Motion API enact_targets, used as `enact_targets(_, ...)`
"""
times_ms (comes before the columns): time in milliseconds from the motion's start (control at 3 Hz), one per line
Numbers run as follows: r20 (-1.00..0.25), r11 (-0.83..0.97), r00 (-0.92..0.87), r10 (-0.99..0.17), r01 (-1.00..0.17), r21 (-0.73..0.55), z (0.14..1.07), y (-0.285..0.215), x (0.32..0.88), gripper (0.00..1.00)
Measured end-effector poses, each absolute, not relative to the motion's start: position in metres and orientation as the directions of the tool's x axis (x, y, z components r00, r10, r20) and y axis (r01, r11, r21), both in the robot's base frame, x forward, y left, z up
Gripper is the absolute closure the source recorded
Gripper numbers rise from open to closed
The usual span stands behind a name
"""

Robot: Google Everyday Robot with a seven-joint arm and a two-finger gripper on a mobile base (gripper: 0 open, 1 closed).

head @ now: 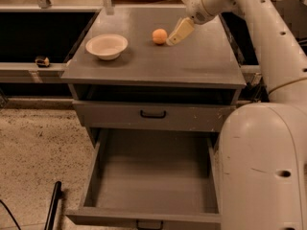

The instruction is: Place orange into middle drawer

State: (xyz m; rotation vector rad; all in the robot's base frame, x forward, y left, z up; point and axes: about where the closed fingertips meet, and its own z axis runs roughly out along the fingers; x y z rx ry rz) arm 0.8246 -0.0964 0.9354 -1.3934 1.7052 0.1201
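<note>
The cream two-finger gripper (pixel 171 40), its grip impossible to tell as spread or closed, slants down over the grey cabinet top (pixel 192 63), where the small round orange (pixel 159 36) lies just beside its tip, toward the shallow beige bowl (pixel 106 46), and the wide grey middle drawer (pixel 153 176) stands pulled out below.

We see the small round orange (pixel 159 36) on the grey tabletop (pixel 192 63) beside our end effector (pixel 173 37); below the tabletop, the deep grey drawer (pixel 94 169) stands open.
</note>
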Motion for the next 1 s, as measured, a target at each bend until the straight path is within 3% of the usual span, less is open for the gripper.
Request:
enact_targets(667,-0.870,0.510,-0.055,-0.490,-0.827,-0.236,0.896,-0.062,0.876,0.00)
enact_targets(1000,-0.870,0.508,-0.055,-0.490,-0.829,-0.234,0.894,-0.060,0.876,0.00)
